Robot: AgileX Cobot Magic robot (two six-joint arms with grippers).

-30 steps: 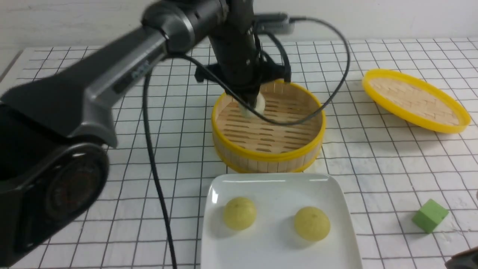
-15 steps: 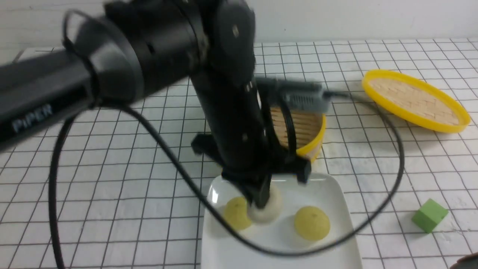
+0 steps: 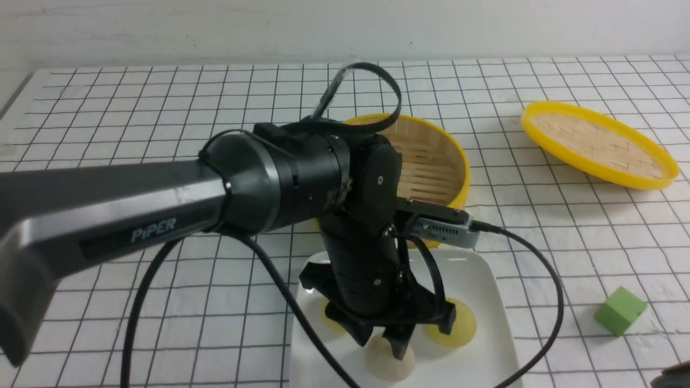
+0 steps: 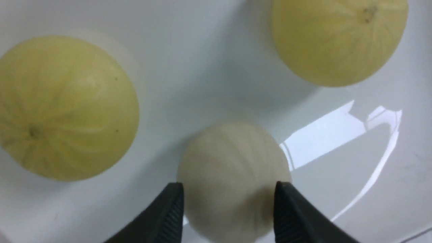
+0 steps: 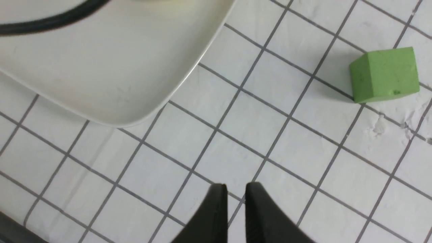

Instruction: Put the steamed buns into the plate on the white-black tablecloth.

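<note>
The white-black tablecloth (image 3: 560, 231) is the largest item in my front view, a thin black grid on white, slightly wrinkled. Next in size, the plate (image 3: 463, 372), glossy white with a raised rim, lies on the cloth toward my side. Directly beyond it, the round basket (image 3: 431, 161), yellow-rimmed, is partly hidden by my left arm (image 3: 280, 183). The yellow-rimmed lid (image 3: 598, 143) is on the far right part of the cloth, tilted. My left hand (image 3: 383, 339) is over the plate, pointing down, fingers apart, with the beige bun (image 3: 389, 361) between the tips. Left wrist view: jaws open around that bun; whether both fingers touch it, I cannot tell. My right hand (image 5: 236, 185) is above bare cloth, fingers parted by a narrow gap, nothing between them; in the front view only a sliver of it shows at the near right corner. All three buns are within the plate: one yellow bun (image 3: 455, 326) to the right of the left hand, the other yellow bun (image 3: 334, 318) to its left and mostly covered by it, the beige one nearest me. Smallest by footprint, the green cube (image 3: 620, 311) sits on the cloth, right of the plate and apart from it.
</note>
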